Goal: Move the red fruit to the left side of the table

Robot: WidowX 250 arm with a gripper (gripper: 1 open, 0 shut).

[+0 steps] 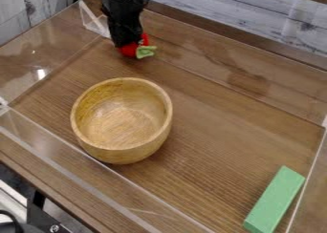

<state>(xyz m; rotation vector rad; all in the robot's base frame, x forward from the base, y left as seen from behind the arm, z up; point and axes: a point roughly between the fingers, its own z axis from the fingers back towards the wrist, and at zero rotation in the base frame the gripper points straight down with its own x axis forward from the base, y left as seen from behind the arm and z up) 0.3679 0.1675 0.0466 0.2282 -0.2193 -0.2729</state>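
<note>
- We see the black gripper near the far left corner of the table, and its fingers are pinching the red fruit.
- The red fruit is in this same far left part of the table; we cannot tell if it touches the wood.
- Its green leafy stem points toward the right edge.
- The wooden bowl stands nearer to us, in the left half of the table, well apart from the fruit.
- We find the green block near the right corner closest to us, and it lies at a slant.
</note>
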